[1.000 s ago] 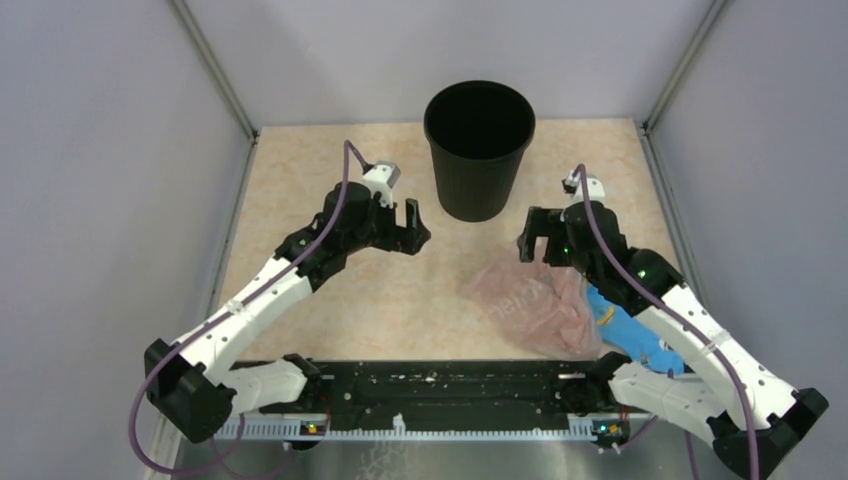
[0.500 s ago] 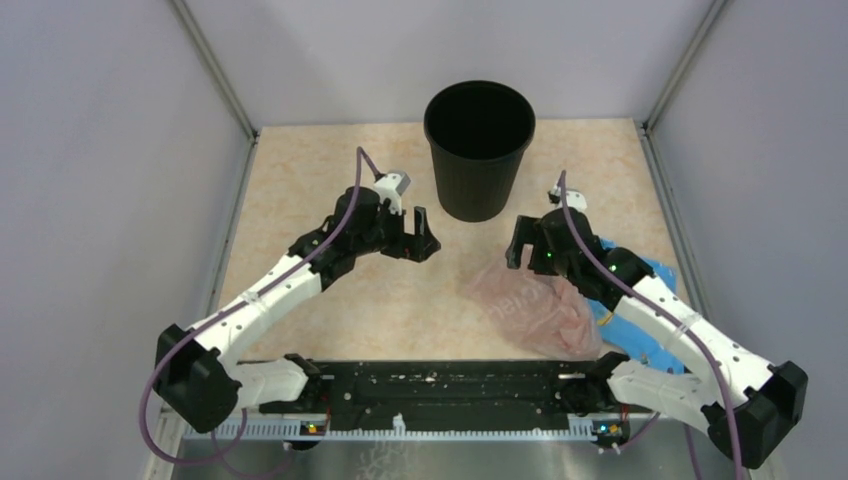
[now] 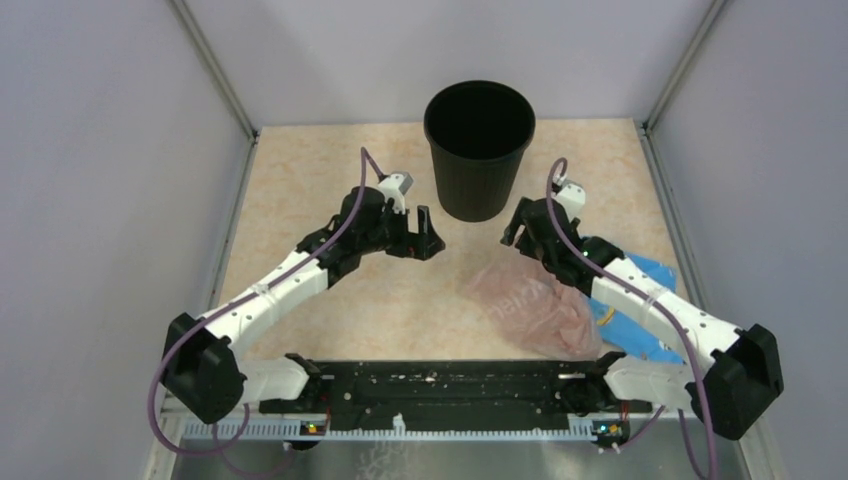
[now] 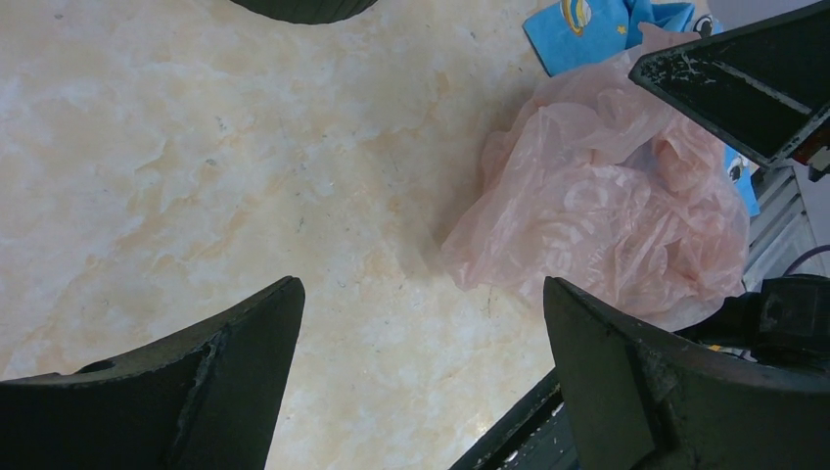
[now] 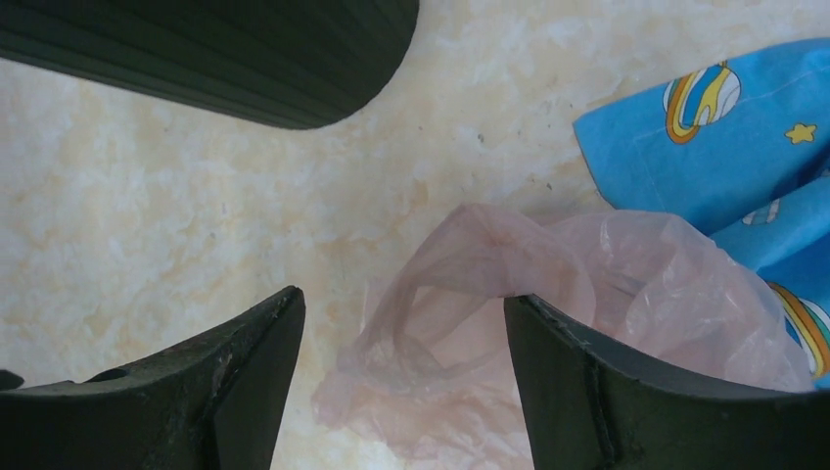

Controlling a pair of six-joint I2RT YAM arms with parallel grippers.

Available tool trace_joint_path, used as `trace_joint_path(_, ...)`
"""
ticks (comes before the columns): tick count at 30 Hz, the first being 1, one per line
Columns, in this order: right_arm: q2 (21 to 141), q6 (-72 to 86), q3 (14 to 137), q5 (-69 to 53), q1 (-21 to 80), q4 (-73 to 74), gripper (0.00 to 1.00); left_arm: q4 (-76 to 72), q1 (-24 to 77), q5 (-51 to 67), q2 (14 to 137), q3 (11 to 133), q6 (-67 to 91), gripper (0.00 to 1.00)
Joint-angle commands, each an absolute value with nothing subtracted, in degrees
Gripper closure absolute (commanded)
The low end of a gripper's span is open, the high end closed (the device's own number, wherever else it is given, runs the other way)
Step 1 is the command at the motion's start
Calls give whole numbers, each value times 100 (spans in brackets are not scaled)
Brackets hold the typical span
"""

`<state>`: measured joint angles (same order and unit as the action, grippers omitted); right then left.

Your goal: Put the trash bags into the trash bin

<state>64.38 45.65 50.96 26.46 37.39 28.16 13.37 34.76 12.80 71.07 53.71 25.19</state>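
Trash bag (image 3: 530,308), the pink crinkly one, lies crumpled on the right-front part of the worktop (image 3: 300,180). Its long axis runs diag from near the bin's foot toward the near-right corner, w/ a blue printed sheet (image 5: 705,147) touching its right edge and partly under the right arm. Trash bin (image 3: 478,160) stands upright, mouth up, at the far middle by the back wall, apart from the bag. Both hands are spread wide w/ nothing in them: right hand (image 3: 518,225) hangs over the bag's far tip, btw bag and bin, and left hand (image 3: 425,235) over bare worktop just left of the bin's base, w/ open room across the left half and walls along both sides.
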Motion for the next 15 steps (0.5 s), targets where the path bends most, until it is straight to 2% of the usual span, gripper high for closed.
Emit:
trace_joint_path(1,6714,4835,4903,3179,3798,2131,27,829,3444,1453,7216,5296,2727,2)
trace_joint_path(5,7182,4710,4984,3190,3796,1935,37,862,3369,1415,7276,5270,2741,2)
trace_joint_path(7,7370,4512,5091,3073,3792,1860,51,912,3225,1514,7299,5234,2782,2)
trace_joint_path(11,7437,3866,5305,2082,3803,1407,89,800,2739,2063,7295,5055,2902,2)
trace_joint_path(13,7460,3456,5518,1302,3826,1159,98,734,2500,2355,7302,4955,2999,2)
trace_joint_path(15,7447,3139,5777,551,3920,1028,100,716,2329,2592,7329,4890,3048,2)
